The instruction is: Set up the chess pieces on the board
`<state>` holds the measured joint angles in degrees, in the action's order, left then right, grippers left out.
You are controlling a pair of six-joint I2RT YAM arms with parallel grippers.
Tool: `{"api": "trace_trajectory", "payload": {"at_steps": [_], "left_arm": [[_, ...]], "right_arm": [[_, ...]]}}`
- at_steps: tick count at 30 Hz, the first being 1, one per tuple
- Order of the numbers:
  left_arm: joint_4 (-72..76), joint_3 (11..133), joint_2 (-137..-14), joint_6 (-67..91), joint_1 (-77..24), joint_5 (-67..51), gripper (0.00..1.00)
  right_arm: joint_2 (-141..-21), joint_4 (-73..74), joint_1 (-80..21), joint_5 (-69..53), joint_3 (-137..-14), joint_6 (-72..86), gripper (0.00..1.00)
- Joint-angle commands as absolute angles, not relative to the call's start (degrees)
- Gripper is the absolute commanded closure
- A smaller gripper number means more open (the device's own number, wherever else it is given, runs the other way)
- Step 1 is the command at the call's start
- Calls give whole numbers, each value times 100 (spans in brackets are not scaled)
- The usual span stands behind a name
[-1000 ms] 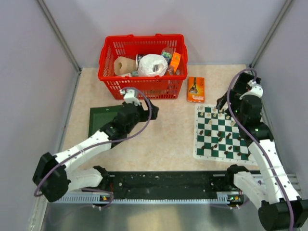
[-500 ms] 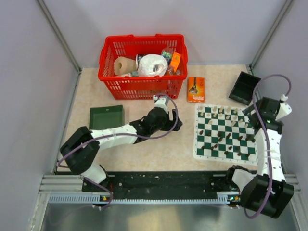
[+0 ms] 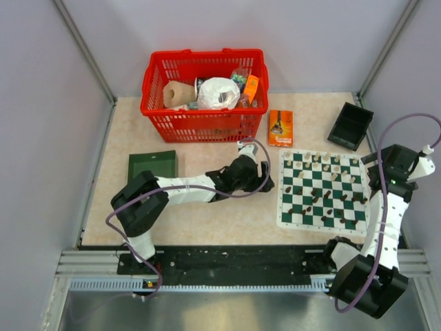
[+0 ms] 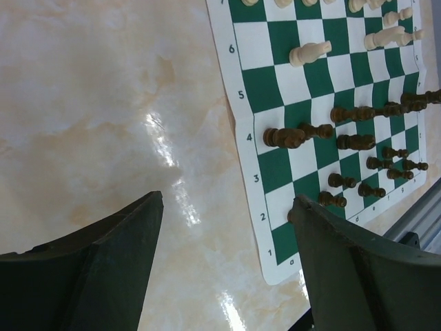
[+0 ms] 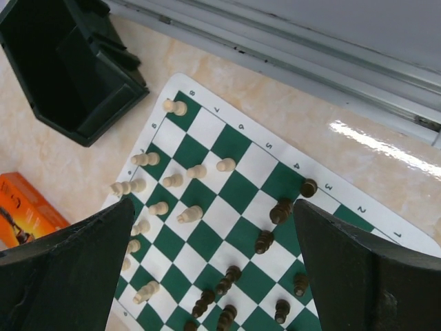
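Note:
The green-and-white board (image 3: 282, 207) lies on the right of the table. Cream pieces (image 3: 319, 159) stand along its far rows and dark pieces (image 3: 324, 207) are scattered over the near half. My left gripper (image 3: 266, 181) is open and empty, low over the table just left of the board. In the left wrist view (image 4: 227, 207) the board (image 4: 256, 48) and dark pieces (image 4: 286, 136) lie ahead on the right. My right gripper (image 3: 387, 164) is open and empty, raised by the board's right edge. The right wrist view (image 5: 213, 207) looks down on cream pieces (image 5: 189, 214) and dark pieces (image 5: 279, 210).
A red basket (image 3: 204, 93) of household items stands at the back. A dark green tray (image 3: 153, 165) lies at the left. An orange box (image 3: 280, 127) lies behind the board and an empty black tray (image 3: 350, 125) sits at the back right. Walls close both sides.
My left arm has reached right from the green tray to the board's left edge. My right arm has pulled back from over the board's far rows to its right side.

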<state>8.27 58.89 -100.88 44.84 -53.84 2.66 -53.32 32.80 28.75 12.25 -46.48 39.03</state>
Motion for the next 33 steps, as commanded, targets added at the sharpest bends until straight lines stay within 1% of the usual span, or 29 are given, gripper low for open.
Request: {"api": "trace_trajectory", "payload": {"at_steps": [1, 6, 15, 25, 28, 33], "left_arm": [[546, 6318, -10248, 4772, -5853, 834, 20], [484, 6512, -10555, 4887, -5959, 791, 26], [676, 6592, -10863, 4966, -5898, 721, 30], [826, 6355, -10688, 5054, -5862, 563, 33], [1054, 6126, -10565, 5080, -5871, 501, 35], [976, 6170, -10582, 5168, -5854, 291, 38]], "right_arm": [[-5326, 2962, 2892, 782, -4781, 3806, 3], [-5300, 2900, 2892, 914, -4632, 3814, 7], [-5256, 2760, 2883, 659, -4500, 3806, 9], [-5335, 2681, 2883, 457, -4579, 3841, 10], [-5344, 2611, 2883, 308, -4588, 3849, 10], [-5335, 2558, 2883, 220, -4605, 3841, 10]]}}
